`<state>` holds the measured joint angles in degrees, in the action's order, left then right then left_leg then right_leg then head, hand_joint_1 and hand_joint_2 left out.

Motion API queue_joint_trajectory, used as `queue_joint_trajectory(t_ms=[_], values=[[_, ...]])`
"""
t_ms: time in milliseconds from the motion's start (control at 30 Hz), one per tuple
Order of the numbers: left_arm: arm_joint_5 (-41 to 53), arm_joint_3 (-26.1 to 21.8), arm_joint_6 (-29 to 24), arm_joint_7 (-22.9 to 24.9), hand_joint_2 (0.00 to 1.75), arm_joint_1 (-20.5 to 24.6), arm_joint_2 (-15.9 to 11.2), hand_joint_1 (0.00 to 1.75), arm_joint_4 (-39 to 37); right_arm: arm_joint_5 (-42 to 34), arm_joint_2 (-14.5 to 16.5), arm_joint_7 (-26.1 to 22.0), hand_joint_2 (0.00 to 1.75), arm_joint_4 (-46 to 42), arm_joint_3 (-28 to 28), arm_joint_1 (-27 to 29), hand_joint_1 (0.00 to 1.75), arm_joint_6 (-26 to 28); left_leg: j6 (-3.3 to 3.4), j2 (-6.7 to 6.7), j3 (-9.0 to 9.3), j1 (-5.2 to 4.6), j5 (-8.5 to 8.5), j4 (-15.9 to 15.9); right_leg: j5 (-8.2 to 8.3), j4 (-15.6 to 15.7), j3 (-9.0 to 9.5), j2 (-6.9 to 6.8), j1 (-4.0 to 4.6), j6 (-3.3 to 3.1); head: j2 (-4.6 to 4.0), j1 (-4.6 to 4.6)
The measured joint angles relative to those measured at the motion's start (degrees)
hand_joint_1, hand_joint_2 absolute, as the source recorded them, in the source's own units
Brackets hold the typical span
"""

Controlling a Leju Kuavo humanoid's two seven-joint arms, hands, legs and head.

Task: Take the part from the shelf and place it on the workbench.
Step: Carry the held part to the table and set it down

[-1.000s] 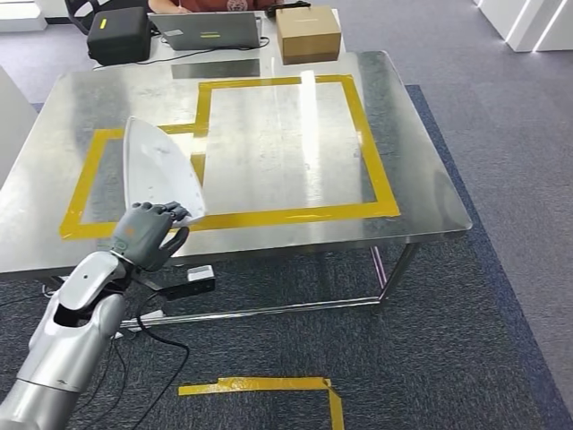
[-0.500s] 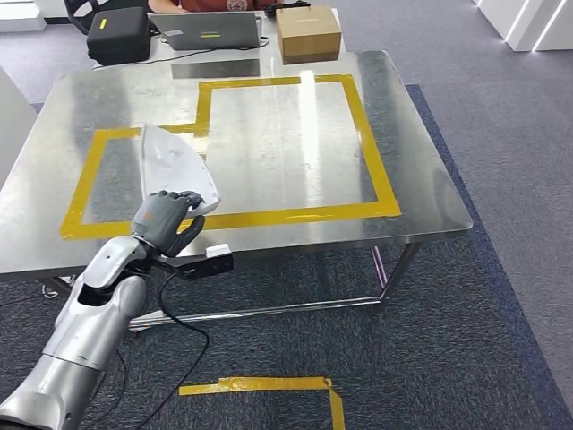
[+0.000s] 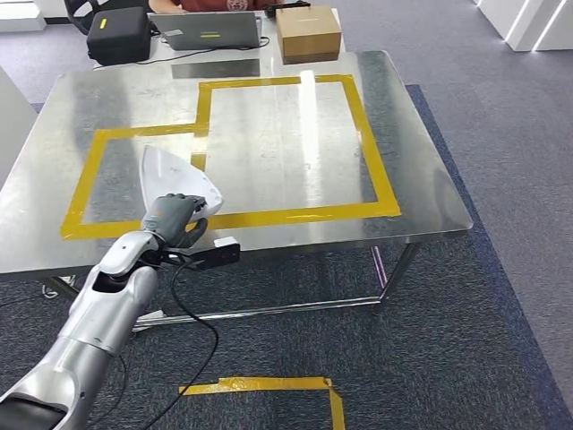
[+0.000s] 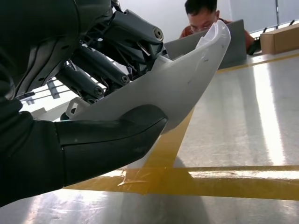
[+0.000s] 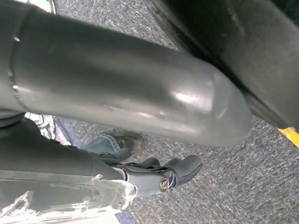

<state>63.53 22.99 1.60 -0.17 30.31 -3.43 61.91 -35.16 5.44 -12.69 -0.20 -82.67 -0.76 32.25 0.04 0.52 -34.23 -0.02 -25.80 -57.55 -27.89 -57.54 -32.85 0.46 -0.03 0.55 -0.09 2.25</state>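
L hand (image 3: pixel 173 219) grips the white part (image 3: pixel 175 177) by its near end; thumb (image 4: pixel 112 137) under it, dark fingers (image 4: pixel 105 70) wrapped over the top, so it's closed firm on the part. Part is a thin, curved white shell w/ a pointed tip, tilted, wide end at the hand, tip aimed toward 11 o'clock. It sits low over the workbench (image 3: pixel 419 193) at approx 8 o'clock of the top, crossing the yellow tape outline (image 3: pixel 368 152) near the front-left strip. L wrist view shows the part's underside above the metal surface w/ tape below it; can't tell if any edge touches the top.

R hand (image 5: pixel 155 175) hangs over grey carpet, fingers slightly curled, nothing in it, fingers apart.

Beyond the bench at 12 o'clock: laptop (image 3: pixel 213 29), cardboard box (image 3: pixel 308 32) toward 1 o'clock, black bag (image 3: pixel 120 34) toward 11. A person (image 4: pixel 201 16) sits behind the laptop. More yellow tape on the floor (image 3: pixel 263 385) at 6 o'clock.
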Motion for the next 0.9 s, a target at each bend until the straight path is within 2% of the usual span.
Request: queue_joint_trajectory(t_ms=[333,700,900], values=[[2.0,-0.3,-0.7,4.0,1.75,4.3,2.1,1.75,-6.4,0.5,0.1,1.6,0.0,-0.9,1.0,-0.2,0.0,-1.6,0.0,0.0,0.0,0.0,0.0,0.0,0.0,0.0,0.01,0.01,0.0,0.0,0.0,-0.01],[3.3,-0.9,-1.5,5.8,1.75,6.3,2.2,1.75,-10.2,0.3,0.1,1.9,0.0,-1.5,1.7,-0.2,0.0,-1.7,0.0,0.0,0.0,0.0,0.0,0.0,0.0,0.0,0.01,0.01,0.01,0.0,0.0,-0.01],[6.1,-2.1,-3.3,9.3,1.75,8.0,2.1,1.75,-12.8,0.0,0.1,2.2,0.0,-1.6,2.2,-0.1,0.0,-2.0,0.0,0.0,-0.01,0.0,0.0,0.0,0.0,0.0,0.01,0.01,0.01,0.0,0.0,-0.01]])
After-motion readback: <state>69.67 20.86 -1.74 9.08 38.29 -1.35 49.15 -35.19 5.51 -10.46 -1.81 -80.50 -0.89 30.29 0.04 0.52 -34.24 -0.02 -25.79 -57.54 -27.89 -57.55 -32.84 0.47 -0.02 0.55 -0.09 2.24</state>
